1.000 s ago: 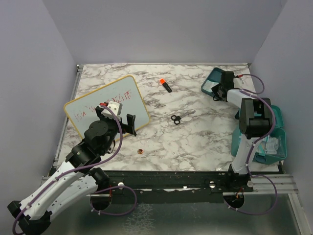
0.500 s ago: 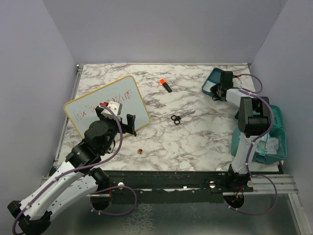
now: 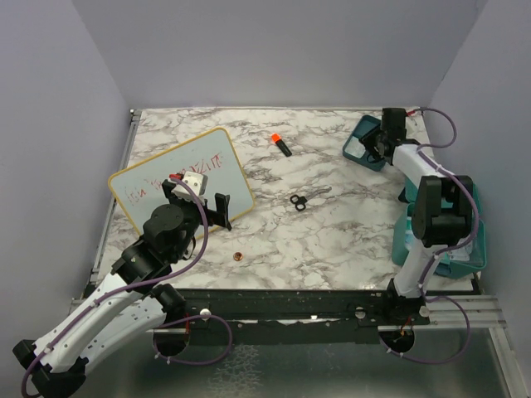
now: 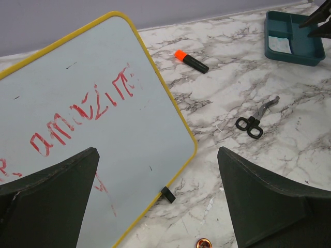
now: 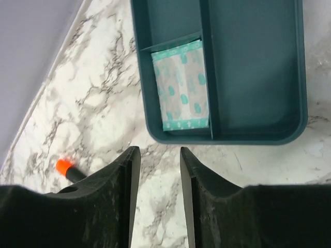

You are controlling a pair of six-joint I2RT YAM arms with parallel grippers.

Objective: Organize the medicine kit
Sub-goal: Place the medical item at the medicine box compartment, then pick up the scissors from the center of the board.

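Observation:
The medicine kit's shallow teal tray lies at the back right of the table. In the right wrist view this tray holds a patterned bandage packet in one small compartment. My right gripper hovers over the tray, open, nothing between its fingers. From above, the right gripper is at the tray's right side. The kit's teal case stands at the right edge, mostly hidden behind the right arm. My left gripper hangs wide open and empty over the whiteboard's corner.
A yellow-framed whiteboard with red writing lies at the left. An orange-capped black marker sits mid-back, small black scissors in the middle, and a copper coin near the front.
My right gripper has opened and risen a little. The left arm has not moved.

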